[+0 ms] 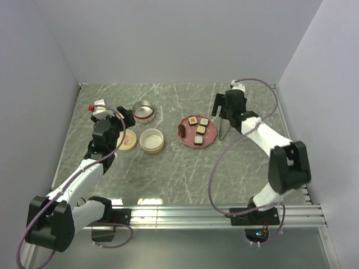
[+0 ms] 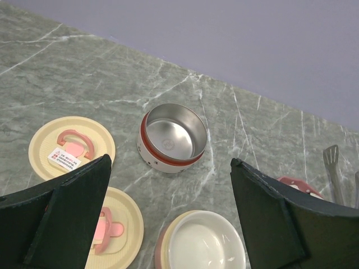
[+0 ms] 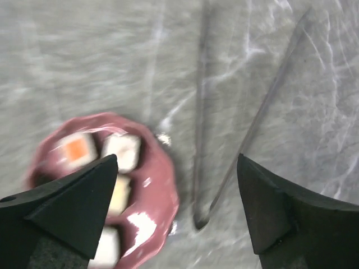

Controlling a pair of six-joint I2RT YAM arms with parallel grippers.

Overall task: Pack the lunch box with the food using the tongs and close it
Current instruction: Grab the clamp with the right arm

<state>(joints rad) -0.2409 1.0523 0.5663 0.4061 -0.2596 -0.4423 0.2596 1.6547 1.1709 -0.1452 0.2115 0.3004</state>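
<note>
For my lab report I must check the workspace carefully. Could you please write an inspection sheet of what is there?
Surface: grey-green marbled table.
Job's things: five food pieces on pink plate; tongs flat beside it; steel bowl, cream bowl and two lids apart, uncovered.
Clutter: nothing seen.
Grippers: left gripper open near the lids; right gripper open above tongs.
Cables: a cable loops along each arm.
Surroundings: plain walls on three sides.

Grey-green marble-look surface with white veins (image 1: 179,174), round pink scalloped plate (image 1: 212,133) on its right side, plain pale purple walls (image 1: 168,39) around, silver metal rail (image 1: 224,213) along the near edge
</note>
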